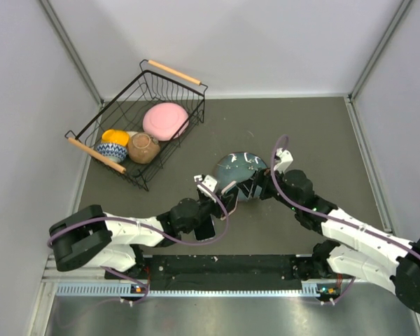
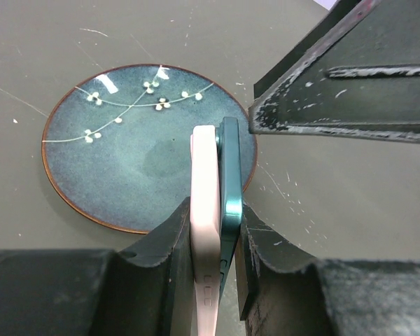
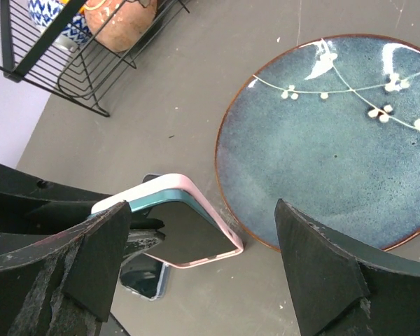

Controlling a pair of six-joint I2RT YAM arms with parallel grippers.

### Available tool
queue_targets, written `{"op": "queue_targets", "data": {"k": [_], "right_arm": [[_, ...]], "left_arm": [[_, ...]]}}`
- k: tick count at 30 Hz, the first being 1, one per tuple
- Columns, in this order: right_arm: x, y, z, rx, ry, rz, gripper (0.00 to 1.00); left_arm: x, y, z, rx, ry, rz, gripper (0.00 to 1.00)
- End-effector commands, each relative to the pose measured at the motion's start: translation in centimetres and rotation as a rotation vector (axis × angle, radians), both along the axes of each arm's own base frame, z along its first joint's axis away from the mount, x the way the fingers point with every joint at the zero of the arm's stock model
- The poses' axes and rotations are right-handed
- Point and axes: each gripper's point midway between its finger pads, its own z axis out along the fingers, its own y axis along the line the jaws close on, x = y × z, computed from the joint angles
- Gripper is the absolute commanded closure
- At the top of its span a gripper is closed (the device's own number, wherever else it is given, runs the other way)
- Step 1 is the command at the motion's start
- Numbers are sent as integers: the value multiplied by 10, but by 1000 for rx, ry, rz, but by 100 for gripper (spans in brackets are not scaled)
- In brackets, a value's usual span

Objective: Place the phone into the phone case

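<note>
The phone (image 2: 231, 182), teal-edged with a dark glass face, stands on edge flat against the pink phone case (image 2: 204, 210). The left gripper (image 2: 213, 210) is closed narrow on the pair, one finger on the case's back and the other on the phone, holding them off the table just beside the blue plate (image 2: 126, 161). From the right wrist, the case rim wraps one corner of the phone while a teal edge shows outside the pink along the other side, so I judge it only partly seated. The right gripper (image 3: 203, 210) is spread wide, both fingers still short of the pair and touching neither. The phone should be rigid, fairly dense and slick on its glass and metal, and likely to slide or crack if dropped. The case looks like soft, grippy, light rubber that bends at the lip. The best hold is probably across the flat faces near the middle, as the left has it, which leaves the free edge for the right fingers to press home. The table (image 1: 301, 133) is dark, matt and scuffed. Pale walls close it in, and a wire basket (image 1: 196, 105) of crockery sits well apart at the far left
</note>
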Motion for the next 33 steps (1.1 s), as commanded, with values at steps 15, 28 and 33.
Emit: {"op": "queue_targets", "data": {"k": [15, 28, 33], "right_arm": [[28, 30, 26, 1, -155, 47, 16], [0, 20, -31, -16, -87, 29, 16], [-5, 19, -43, -25, -57, 27, 17]], "left_arm": [[1, -5, 5, -7, -15, 3, 100], [-8, -7, -11, 20, 56, -34, 80], [-13, -2, -26, 33, 89, -33, 76]]}}
